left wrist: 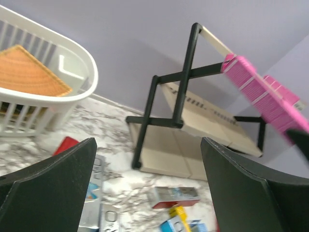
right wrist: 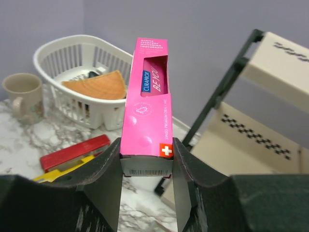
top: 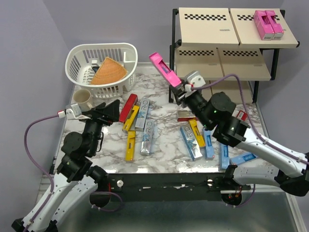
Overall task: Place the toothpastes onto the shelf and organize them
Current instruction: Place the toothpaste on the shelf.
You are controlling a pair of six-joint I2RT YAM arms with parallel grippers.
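My right gripper (top: 179, 90) (right wrist: 146, 151) is shut on one end of a pink toothpaste carton (top: 163, 69) (right wrist: 147, 104). It holds the carton tilted up above the table, left of the shelf (top: 205, 30) (right wrist: 244, 140). Two pink toothpastes (top: 269, 24) lie on the shelf's top tier at the right. Red (top: 128, 107), yellow (top: 130, 145), silver (top: 147, 131) and light blue (top: 208, 146) toothpastes lie scattered on the marble table. My left gripper (top: 112, 110) (left wrist: 148, 145) hangs open and empty over the table's left side, beside the red carton.
A white plastic basket (top: 126, 50) holding an orange wedge (top: 108, 72) stands at the back left, with a beige mug (top: 82, 99) in front of it. The lower shelf tiers (top: 241, 70) show bare beige panels.
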